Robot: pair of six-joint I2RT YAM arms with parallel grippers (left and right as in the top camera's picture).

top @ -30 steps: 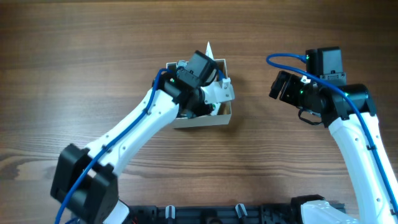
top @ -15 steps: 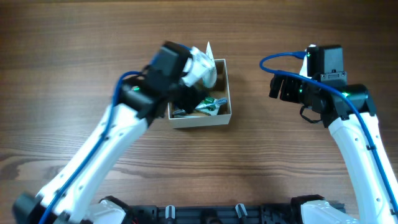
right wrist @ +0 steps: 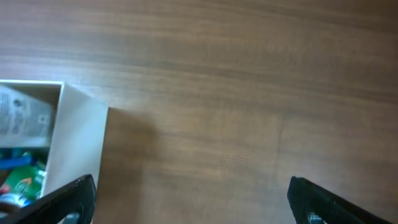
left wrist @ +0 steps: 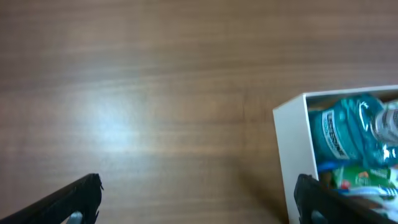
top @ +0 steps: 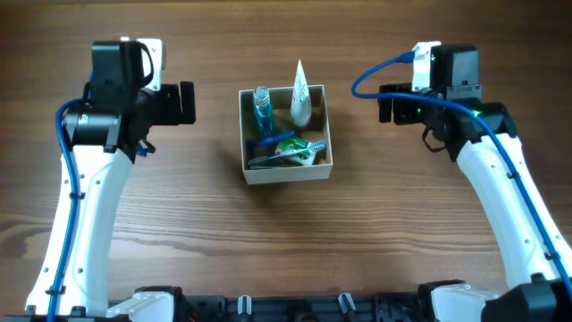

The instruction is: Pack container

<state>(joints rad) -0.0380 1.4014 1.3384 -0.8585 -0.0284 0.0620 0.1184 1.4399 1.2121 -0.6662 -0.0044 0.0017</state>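
Note:
The container point(top: 285, 172), a small white-walled square box, sits mid-table. Inside stand a blue bottle point(top: 261, 104) and a white tube point(top: 301, 97); a green packet point(top: 302, 150) and a blue toothbrush point(top: 271, 143) lie at the front. My left gripper point(top: 183, 103) hangs open to the box's left, apart from it and empty. In the left wrist view the container's wall point(left wrist: 292, 152) and the bottle point(left wrist: 343, 132) show beside my right-hand finger point(left wrist: 318, 200). My right gripper point(top: 386, 105) is open and empty to the box's right; its wrist view shows the box's wall point(right wrist: 76, 142).
Bare wood-grain table point(top: 286, 241) lies all around the box. The arms' bases point(top: 295, 309) stand along the near edge.
My left gripper opened, left the toothbrush lying in the box, and the arm swung back to the left. The right arm shifted slightly up and stayed open.

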